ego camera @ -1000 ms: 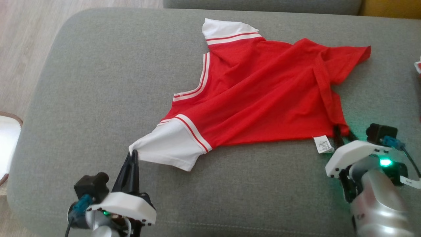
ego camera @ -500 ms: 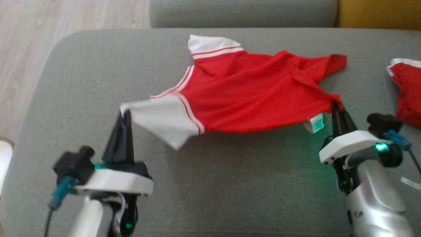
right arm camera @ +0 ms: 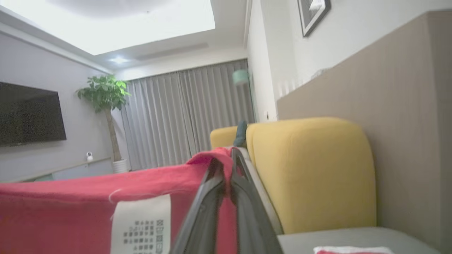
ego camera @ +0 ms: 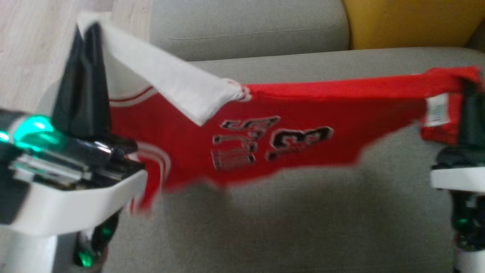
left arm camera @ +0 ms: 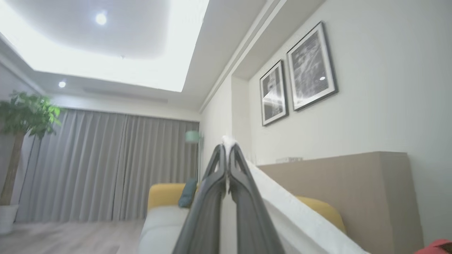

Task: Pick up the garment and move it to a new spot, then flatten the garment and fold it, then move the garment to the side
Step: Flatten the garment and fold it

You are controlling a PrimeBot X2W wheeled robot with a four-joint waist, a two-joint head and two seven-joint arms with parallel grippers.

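Note:
The garment (ego camera: 303, 125), a red jersey with white sleeves and black-and-white lettering, hangs stretched in the air over the grey sofa seat (ego camera: 288, 227). My left gripper (ego camera: 88, 32) is raised at the upper left, shut on the tip of the white sleeve (ego camera: 174, 87). My right gripper (ego camera: 471, 85) at the right edge is shut on the red hem corner beside the white care label (ego camera: 436, 110). In the left wrist view the left gripper (left arm camera: 227, 148) pinches white cloth. The right wrist view has the right gripper (right arm camera: 226, 164) pinching red cloth (right arm camera: 70, 211) next to the label (right arm camera: 141, 225).
A yellow cushion (ego camera: 409, 22) sits at the sofa's back right, and a grey back cushion (ego camera: 246, 26) lies behind the garment. Wooden floor (ego camera: 34, 49) lies to the left. A bit of white-trimmed cloth (right arm camera: 353, 249) rests on the seat in the right wrist view.
Both grippers have lifted the garment off the sofa seat and it now hangs stretched between them. The right gripper closed on the hem corner. The head camera has tilted.

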